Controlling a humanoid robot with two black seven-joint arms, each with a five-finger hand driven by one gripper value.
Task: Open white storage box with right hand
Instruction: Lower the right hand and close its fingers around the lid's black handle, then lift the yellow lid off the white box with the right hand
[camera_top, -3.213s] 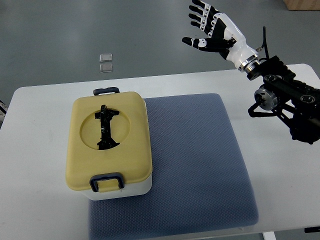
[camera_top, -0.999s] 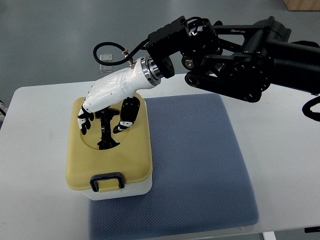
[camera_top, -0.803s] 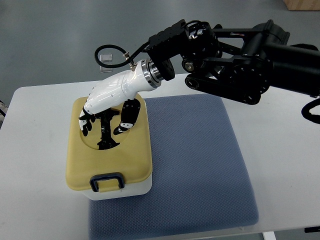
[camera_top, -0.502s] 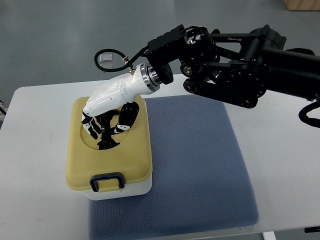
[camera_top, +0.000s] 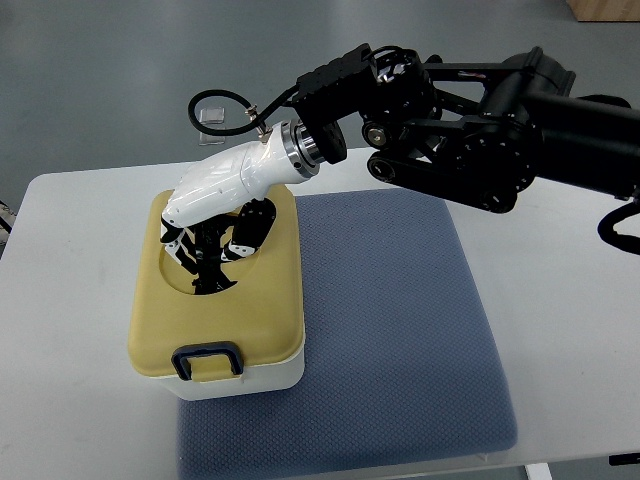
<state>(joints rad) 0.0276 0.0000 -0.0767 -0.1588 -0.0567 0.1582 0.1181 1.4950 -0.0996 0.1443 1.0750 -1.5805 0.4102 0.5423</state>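
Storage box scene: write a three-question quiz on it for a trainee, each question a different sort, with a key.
1. True or false: the right hand is closed on the black handle in the recess of the yellow lid.
2. What does the storage box partly rest on? A) a wooden tray B) a blue-grey mat C) a metal rack
3. Fill in: the black latch on the lid's near edge lies ____ of the hand's reach point, toward the camera.

Key
1. True; fingers curl around the handle.
2. B, the blue-grey mat on the white table.
3. Short (nearer); the hand is at the lid's centre.
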